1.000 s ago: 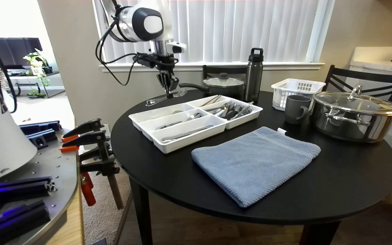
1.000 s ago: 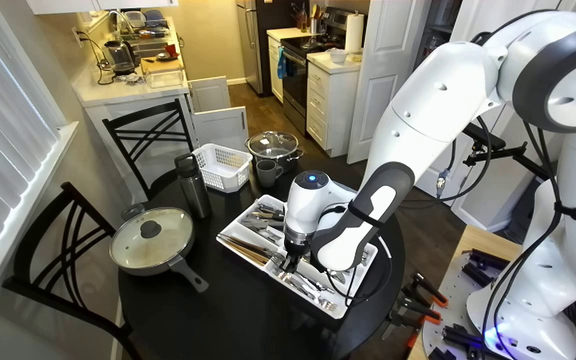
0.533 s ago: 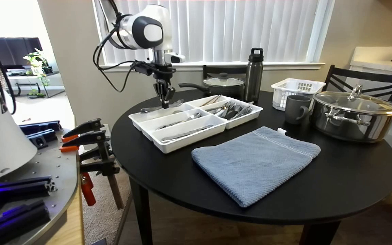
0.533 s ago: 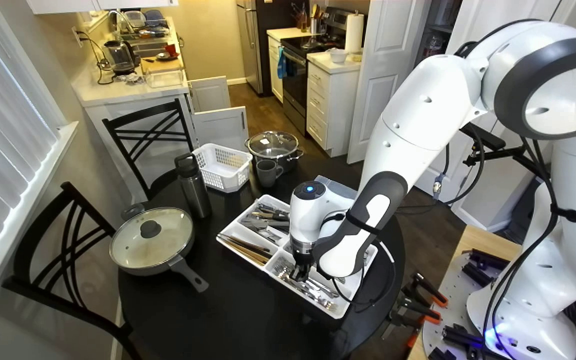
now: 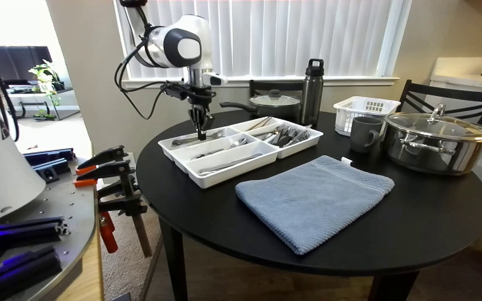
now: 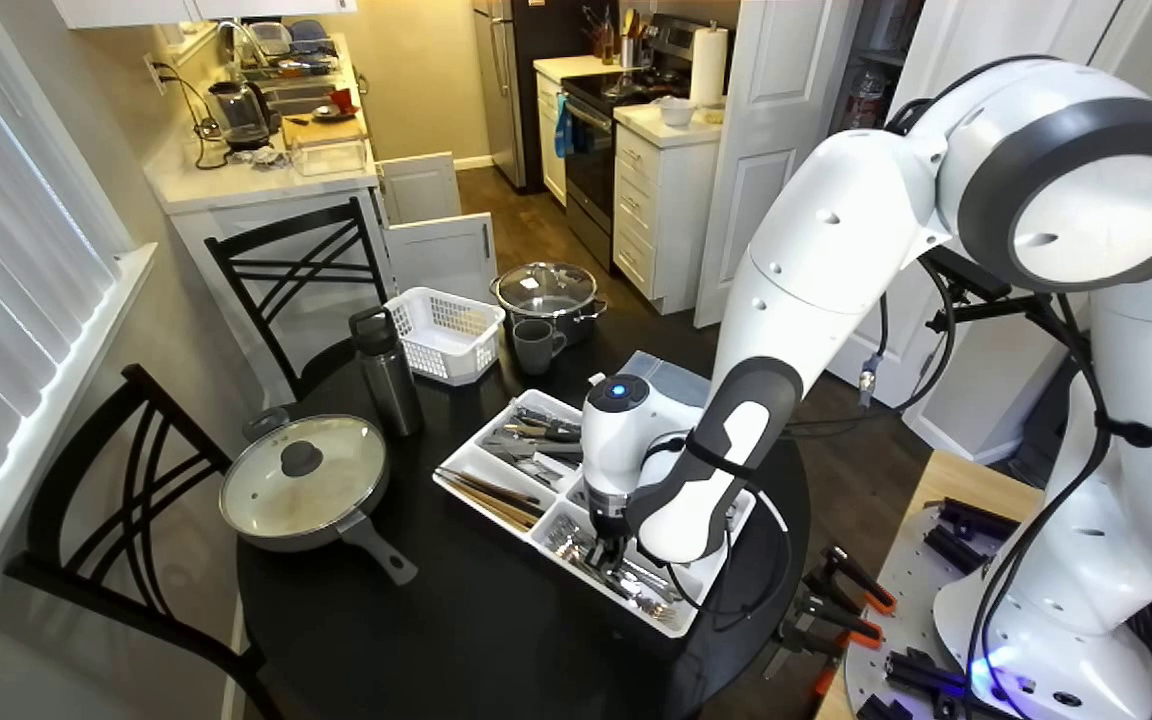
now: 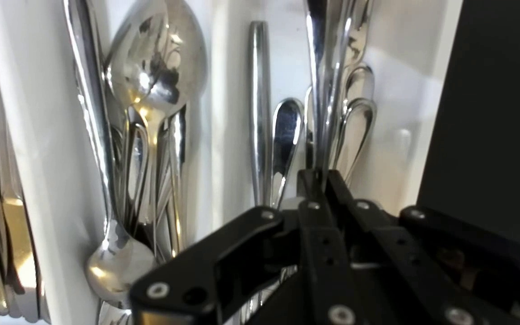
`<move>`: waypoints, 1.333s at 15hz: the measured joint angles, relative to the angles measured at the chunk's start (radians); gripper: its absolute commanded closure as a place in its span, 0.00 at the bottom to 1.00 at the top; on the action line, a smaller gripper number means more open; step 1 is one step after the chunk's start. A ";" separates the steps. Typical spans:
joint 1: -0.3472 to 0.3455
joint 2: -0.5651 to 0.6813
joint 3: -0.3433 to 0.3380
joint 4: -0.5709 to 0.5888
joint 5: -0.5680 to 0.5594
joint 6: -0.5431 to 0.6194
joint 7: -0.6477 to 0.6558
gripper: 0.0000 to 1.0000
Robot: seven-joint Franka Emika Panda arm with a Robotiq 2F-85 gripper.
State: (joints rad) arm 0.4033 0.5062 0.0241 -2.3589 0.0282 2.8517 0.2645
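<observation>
Gripper (image 7: 322,176) pinches a slender, glossy, silver-coloured metal fork (image 7: 326,104).

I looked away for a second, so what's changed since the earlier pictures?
The hand has come down, lowering the fork it already gripped toward a window-side compartment of the white tray. Nothing was let go or newly taken. The white tray, blue towel, bottle and gray mug stayed put.

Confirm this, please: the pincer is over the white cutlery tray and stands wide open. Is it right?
Wide open is wrong: the wrist view shows the pincer shut on a metal fork. The rest is correct: it is over the white cutlery tray.
</observation>
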 measured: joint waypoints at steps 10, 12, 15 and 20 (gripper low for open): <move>-0.038 0.069 0.031 0.002 0.003 0.140 0.000 0.67; -0.050 0.076 0.041 0.003 0.003 0.140 0.000 0.56; -0.056 0.078 0.043 0.003 0.003 0.140 -0.001 0.94; -0.059 0.078 0.048 0.004 0.003 0.141 -0.001 0.98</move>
State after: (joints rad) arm 0.3439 0.5838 0.0724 -2.3552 0.0314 2.9931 0.2635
